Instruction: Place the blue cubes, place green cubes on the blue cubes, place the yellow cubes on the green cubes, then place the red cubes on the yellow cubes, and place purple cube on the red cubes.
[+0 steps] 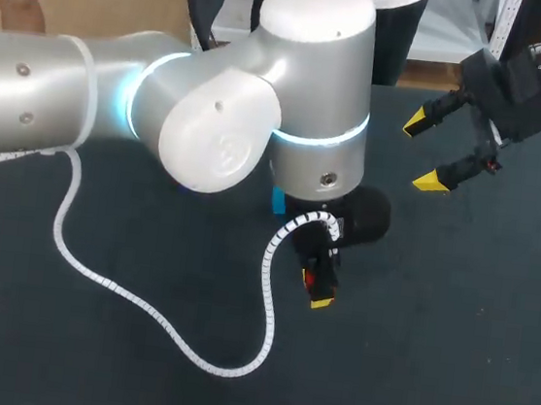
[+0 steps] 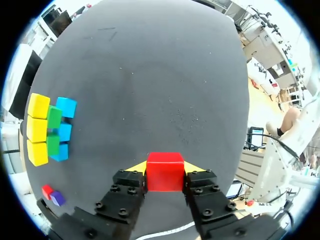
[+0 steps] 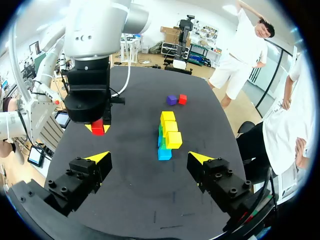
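the dark table (image 2: pixel 150 75) carries it all. the left arm (image 1: pixel 213 108) reaches over its middle, and the left gripper (image 2: pixel 165 168) is clamped on a red cube (image 2: pixel 164 179) from both sides. the right gripper (image 3: pixel 150 157) is spread wide, holding nothing. ahead of it stands a row of blue cubes (image 3: pixel 164 154), with green cubes (image 3: pixel 161 135) on them and yellow cubes (image 3: pixel 170 127) on top. farther ahead, a loose red cube (image 3: pixel 182 99) sits just beside a purple cube (image 3: pixel 172 100).

Head camera looks down from behind; wrist cameras both see stacked cubes (image 3: pixel 170 131).
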### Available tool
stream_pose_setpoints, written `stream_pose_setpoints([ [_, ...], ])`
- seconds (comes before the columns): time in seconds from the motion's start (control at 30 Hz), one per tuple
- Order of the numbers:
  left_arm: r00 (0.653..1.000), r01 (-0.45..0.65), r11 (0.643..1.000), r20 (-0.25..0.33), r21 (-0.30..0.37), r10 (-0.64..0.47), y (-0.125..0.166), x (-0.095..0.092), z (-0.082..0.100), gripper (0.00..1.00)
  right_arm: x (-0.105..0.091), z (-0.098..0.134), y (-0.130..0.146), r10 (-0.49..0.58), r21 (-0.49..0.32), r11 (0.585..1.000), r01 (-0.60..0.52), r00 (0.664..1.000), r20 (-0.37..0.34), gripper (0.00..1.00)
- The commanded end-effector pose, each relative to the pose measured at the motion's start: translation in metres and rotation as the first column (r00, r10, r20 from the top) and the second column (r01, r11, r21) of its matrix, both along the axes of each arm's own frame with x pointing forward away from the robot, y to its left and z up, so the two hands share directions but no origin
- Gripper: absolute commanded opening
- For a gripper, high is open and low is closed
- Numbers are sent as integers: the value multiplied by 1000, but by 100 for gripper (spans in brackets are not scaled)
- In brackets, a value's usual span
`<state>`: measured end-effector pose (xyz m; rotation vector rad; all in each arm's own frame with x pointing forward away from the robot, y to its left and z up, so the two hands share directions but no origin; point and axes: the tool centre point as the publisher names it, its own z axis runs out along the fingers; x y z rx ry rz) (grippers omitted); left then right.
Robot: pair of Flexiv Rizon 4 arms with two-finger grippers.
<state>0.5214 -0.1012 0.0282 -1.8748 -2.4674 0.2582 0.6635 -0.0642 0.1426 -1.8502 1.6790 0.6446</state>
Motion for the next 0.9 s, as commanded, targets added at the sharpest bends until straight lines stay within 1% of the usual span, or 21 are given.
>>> stream_pose_setpoints([
  [0.03,1000,9,1000,-9,-1,-9,-5,2,-3,0,0,0,0,1,1,1000,-1,1000,0,100],
  [0.23,1000,14,1000,-17,-3,-14,-8,0,-4,0,0,0,0,1,1,1000,-1,1000,0,100],
  [0.27,1000,14,1000,-19,-4,-14,-7,0,-5,5,0,0,0,1,1,1000,-1,1000,0,100],
  [0.3,1000,13,1000,-21,-3,-13,-7,-1,-5,29,0,0,0,1,1,1000,-1,1000,0,100],
  [0.33,1000,13,1000,-23,-4,-13,-7,-1,-6,39,0,0,0,1,1,1000,-1,1000,0,100],
  [0.37,1000,13,1000,-25,-5,-13,-7,-2,-6,42,0,0,0,1,1,1000,-1,1000,0,100],
  [0.47,999,13,1000,-32,-6,-13,-7,-2,-9,46,0,0,0,1,1,1000,-1,1000,0,100],
  [0.5,999,13,1000,-33,-6,-13,-7,-2,-10,51,0,0,0,1,1,1000,-1,1000,0,100],
  [0.53,999,12,1000,-38,-8,-12,-6,-2,-10,61,0,0,0,1,1,1000,-1,1000,0,100],
  [0.57,999,11,1000,-40,-9,-12,-6,-1,-11,67,0,0,0,1,1,1000,-1,1000,0,100],
  [0.6,999,13,1000,-42,-10,-13,-6,-1,-12,69,0,0,0,1,1,1000,-1,1000,0,100],
  [0.67,999,15,1000,-46,-14,-15,-6,-1,-12,79,0,0,0,1,1,1000,-1,1000,0,100],
  [0.7,999,16,1000,-46,-15,-17,-7,-1,-12,82,0,0,0,1,1,1000,-1,1000,0,100],
  [0.8,1000,16,1000,-22,-22,-17,-4,1,-6,100,0,0,0,1,1,1000,-1,1000,0,100],
  [0.9,1000,23,999,21,-45,-22,2,4,2,100,0,0,0,1,1,1000,-1,1000,0,100],
])
